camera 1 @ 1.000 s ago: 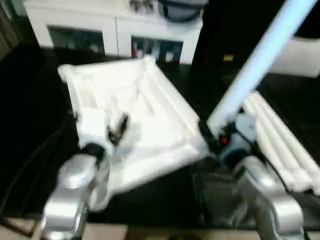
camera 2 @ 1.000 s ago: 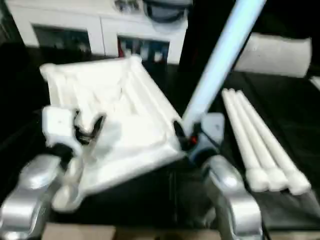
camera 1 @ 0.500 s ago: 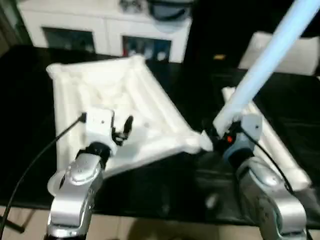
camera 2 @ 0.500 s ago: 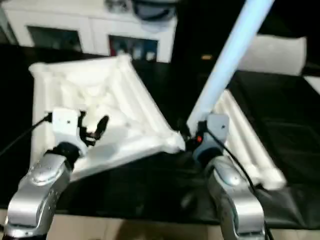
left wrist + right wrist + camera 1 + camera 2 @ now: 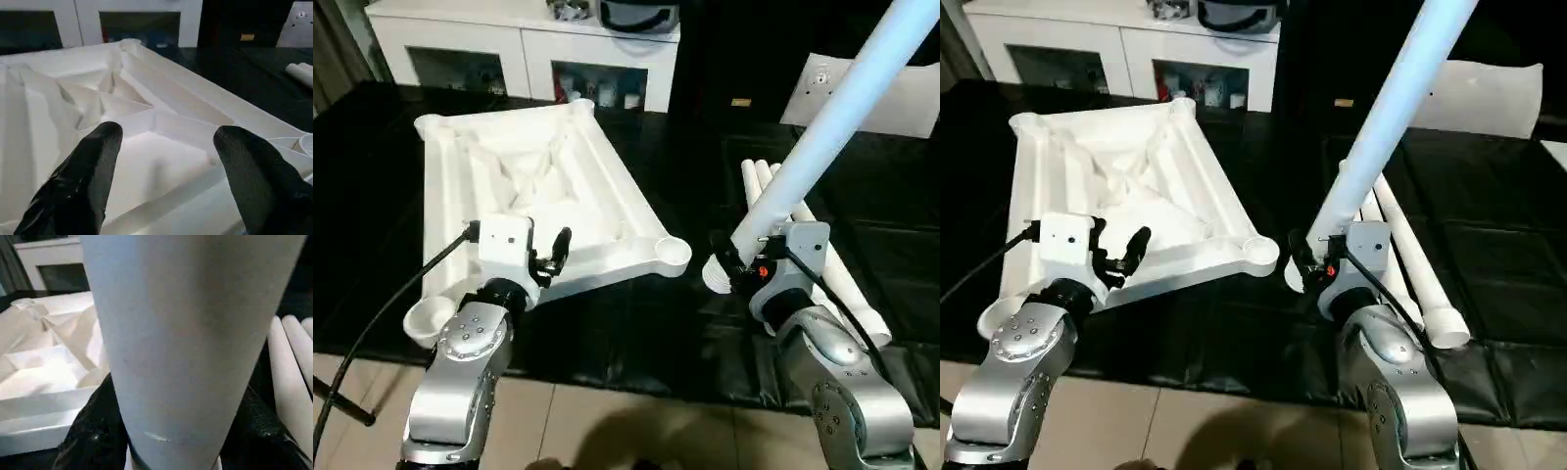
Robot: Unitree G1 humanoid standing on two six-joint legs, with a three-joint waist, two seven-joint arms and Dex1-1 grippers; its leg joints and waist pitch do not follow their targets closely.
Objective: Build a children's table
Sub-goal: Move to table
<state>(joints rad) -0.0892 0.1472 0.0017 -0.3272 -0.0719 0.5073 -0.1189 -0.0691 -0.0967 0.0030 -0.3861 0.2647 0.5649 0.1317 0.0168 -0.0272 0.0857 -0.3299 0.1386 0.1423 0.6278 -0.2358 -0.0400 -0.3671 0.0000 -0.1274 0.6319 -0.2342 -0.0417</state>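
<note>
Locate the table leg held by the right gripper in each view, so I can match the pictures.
Left eye: held leg slants up to the right.
Right eye: same leg, right of centre.
Left wrist: not in it.
Right wrist: leg up close, centre.
Shared landmark: tabletop upside down.

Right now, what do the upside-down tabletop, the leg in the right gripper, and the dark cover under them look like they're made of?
Tabletop: probably moulded plastic, matte white; thin ribs and round corner sockets formed in one piece.
Leg held in the right gripper: apparently the same white plastic, smooth, seamless and tapered.
Dark cover: looks like black padded vinyl or leatherette; faint sheen and seams dividing it into panels.
</note>
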